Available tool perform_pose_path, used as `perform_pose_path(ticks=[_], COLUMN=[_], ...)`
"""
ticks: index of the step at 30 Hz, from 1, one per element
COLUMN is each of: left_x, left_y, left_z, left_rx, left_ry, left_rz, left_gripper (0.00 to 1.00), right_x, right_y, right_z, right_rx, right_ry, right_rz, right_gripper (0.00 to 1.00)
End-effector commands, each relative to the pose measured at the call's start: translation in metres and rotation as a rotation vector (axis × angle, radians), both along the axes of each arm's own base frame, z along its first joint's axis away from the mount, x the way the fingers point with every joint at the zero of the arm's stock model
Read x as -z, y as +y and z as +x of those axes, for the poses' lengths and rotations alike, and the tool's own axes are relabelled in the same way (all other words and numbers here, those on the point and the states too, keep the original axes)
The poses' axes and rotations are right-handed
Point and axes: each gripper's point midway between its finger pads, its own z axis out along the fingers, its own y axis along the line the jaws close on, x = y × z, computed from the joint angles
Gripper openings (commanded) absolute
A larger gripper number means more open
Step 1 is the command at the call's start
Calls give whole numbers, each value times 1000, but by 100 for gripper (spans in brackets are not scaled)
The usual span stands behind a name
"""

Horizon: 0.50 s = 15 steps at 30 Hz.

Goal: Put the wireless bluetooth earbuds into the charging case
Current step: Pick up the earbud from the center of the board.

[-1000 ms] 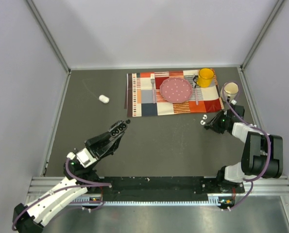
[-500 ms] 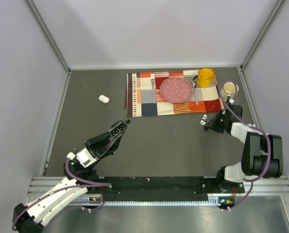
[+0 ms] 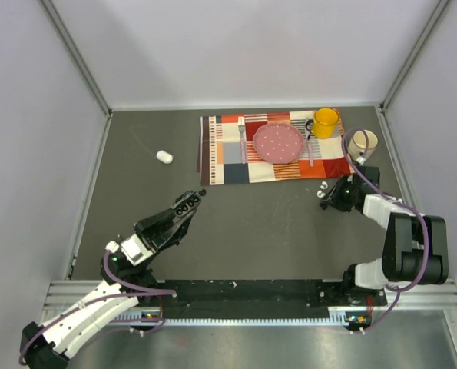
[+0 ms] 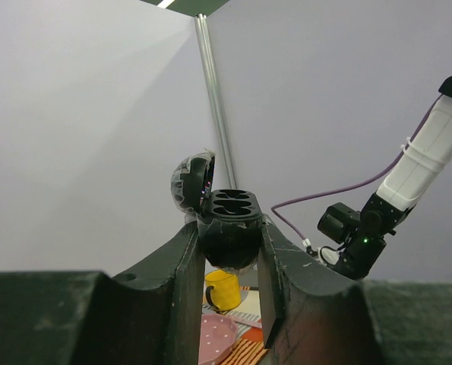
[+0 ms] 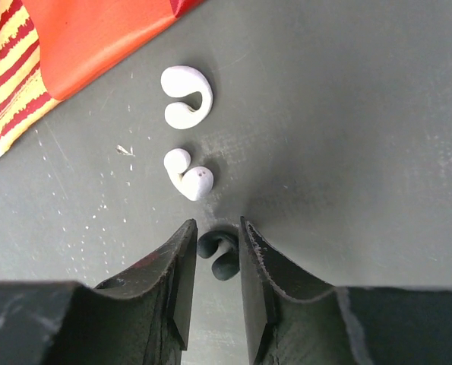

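Note:
My left gripper is shut on a black charging case with its lid open and two empty wells facing up; it is held above the table left of centre. My right gripper is low on the table at the right. In the right wrist view its jaws are partly open around a black earbud lying on the table. Two white earbuds lie just ahead of the fingertips. In the top view they show as small white dots.
A checked placemat at the back holds a pink dotted plate, a fork and a yellow mug. A beige mug stands right of it. A white oval pod lies at far left.
My right gripper has edged slightly left and forward toward the earbuds. The left arm and the case have not moved.

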Motion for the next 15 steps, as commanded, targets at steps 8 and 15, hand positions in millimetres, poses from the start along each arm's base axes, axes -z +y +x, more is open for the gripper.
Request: perform_pose_path(ticks=[8, 15], left_x=[44, 45], left_y=[-8, -9], left_z=[10, 10], left_rx=[5, 13], left_ry=[75, 79], left_rz=[52, 54], left_gripper=[0, 0], right_x=[-14, -4], right_y=[-9, -5], right_z=[-3, -9], right_rx=[21, 3], right_ry=[-27, 11], right_rz=[-63, -47], right_gripper=[29, 25])
